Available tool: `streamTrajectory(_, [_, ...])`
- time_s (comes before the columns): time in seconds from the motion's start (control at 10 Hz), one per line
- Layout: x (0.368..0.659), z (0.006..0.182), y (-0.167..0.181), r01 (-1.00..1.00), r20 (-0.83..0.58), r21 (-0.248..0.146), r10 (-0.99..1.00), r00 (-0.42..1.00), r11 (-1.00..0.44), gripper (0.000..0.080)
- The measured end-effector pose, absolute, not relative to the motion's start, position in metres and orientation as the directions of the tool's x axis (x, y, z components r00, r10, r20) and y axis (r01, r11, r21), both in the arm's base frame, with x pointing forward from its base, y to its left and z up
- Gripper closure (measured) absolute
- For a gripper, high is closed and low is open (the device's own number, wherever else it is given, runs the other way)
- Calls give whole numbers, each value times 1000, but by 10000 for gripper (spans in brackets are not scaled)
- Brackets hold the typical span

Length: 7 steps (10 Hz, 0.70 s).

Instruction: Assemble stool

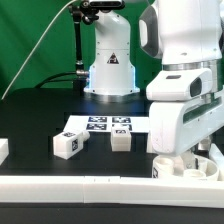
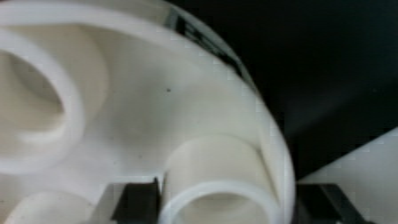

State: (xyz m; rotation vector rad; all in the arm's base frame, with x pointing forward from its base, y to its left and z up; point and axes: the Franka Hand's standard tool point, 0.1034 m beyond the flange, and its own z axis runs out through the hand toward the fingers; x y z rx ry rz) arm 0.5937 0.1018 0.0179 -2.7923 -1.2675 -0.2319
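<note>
Plastic, stiff, light and slick: we judge the seat best pinched across its rim and inner tube. Our end effector (image 2: 231, 200) grips it narrowly, on the worktop (image 1: 40, 120) at the exterior view's right.

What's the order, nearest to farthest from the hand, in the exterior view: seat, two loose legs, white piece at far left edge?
1. Seat: right beneath the hand, which grips it; exterior view's right.
2. Right loose leg: near the centre.
3. Left loose leg: left of centre.
4. White piece: far left edge.
</note>
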Motion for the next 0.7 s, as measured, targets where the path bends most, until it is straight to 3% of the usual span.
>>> streamTrajectory(0.2, [594,17,95,747,160,5,738,655,-664,245])
streamTrajectory(0.3, [595,18,93,745,158,6,736,658,-667,245])
streamTrajectory(0.4, [595,25,90,737,155,4,728,668,-676,172])
streamTrajectory(0.7, [595,58,88,721,140,-2,714,686,-693,151])
